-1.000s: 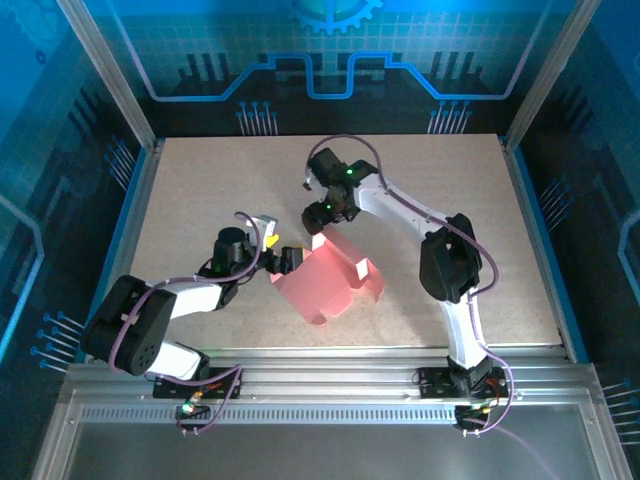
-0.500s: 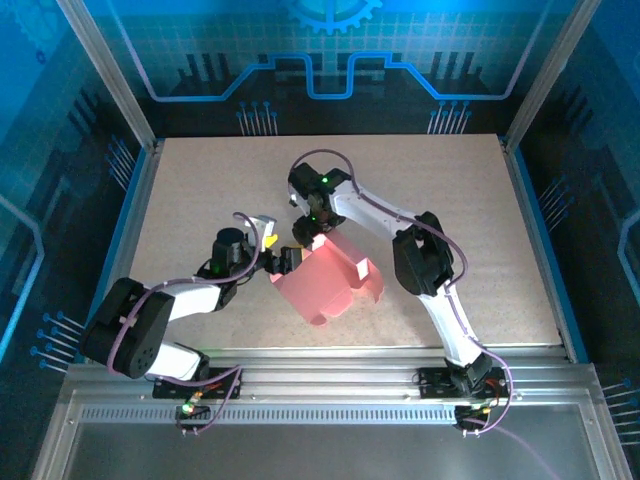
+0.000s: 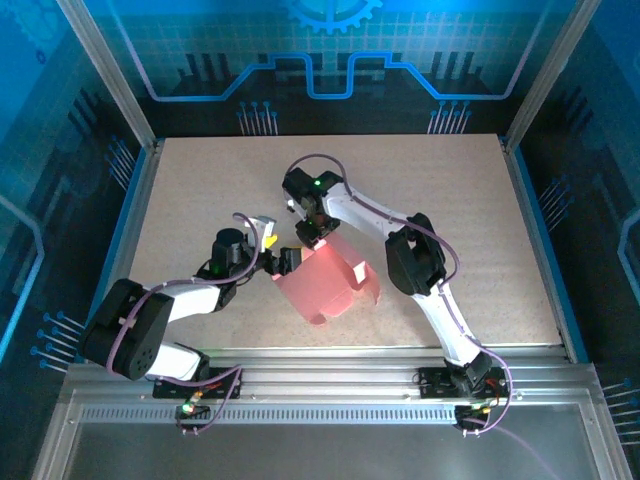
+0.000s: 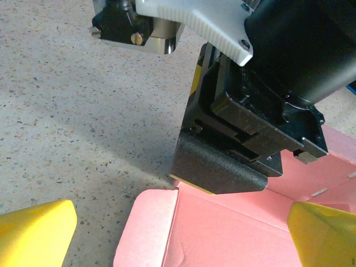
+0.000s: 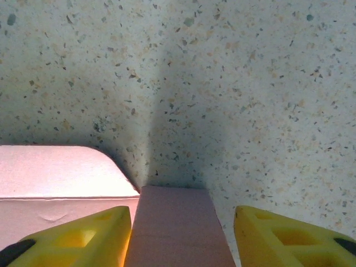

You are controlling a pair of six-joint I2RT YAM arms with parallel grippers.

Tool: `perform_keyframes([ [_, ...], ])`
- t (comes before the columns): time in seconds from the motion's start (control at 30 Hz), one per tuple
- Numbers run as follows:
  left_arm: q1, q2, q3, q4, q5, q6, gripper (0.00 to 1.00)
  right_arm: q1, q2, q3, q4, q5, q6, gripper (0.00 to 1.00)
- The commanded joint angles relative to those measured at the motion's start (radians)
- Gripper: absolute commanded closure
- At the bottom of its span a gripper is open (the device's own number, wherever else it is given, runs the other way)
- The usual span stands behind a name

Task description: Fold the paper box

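While the left claw (image 4: 179,233) hangs wide open at the edge of the paper box (image 3: 330,285), we see the right claw (image 5: 182,236) straddling a pink flap (image 5: 175,222) — closing, gap on one side.

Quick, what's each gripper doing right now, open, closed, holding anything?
Left gripper: open wide, nothing held; an edge of the paper box lies between its fingers.
Right gripper: open, fingers astride a flap of the box, a gap showing, not clamped.

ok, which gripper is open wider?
The left gripper: its yellow fingers stand far apart over the paper box; the right gripper flanks just a narrow pink flap.
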Motion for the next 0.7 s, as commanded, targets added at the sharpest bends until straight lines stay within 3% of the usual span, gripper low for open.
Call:
perform_keyframes([
  [0.0, 0.01, -0.029, -0.019, -0.003, -0.011, 0.028, 0.01, 0.015, 0.016, 0.038, -0.044, 0.028, -0.01, 0.49],
  [0.23, 0.014, -0.072, -0.031, -0.021, -0.027, 0.034, 0.01, 0.025, 0.03, 0.028, -0.053, 0.044, -0.005, 0.59],
  [0.33, 0.014, -0.085, -0.031, -0.035, -0.03, 0.04, 0.01, 0.025, 0.033, 0.024, -0.052, 0.049, -0.002, 0.59],
  [0.4, 0.014, -0.089, -0.034, -0.037, -0.032, 0.041, 0.01, 0.024, 0.034, 0.031, -0.055, 0.051, -0.003, 0.55],
  [0.5, 0.016, -0.09, -0.035, -0.038, -0.032, 0.041, 0.01, 0.024, 0.039, 0.042, -0.059, 0.05, -0.003, 0.36],
  [0.6, 0.017, -0.09, -0.035, -0.036, -0.032, 0.042, 0.01, 0.024, 0.041, 0.045, -0.062, 0.048, -0.004, 0.35],
  [0.67, 0.016, -0.09, -0.037, -0.036, -0.032, 0.042, 0.01, 0.024, 0.044, 0.046, -0.065, 0.047, -0.008, 0.42],
])
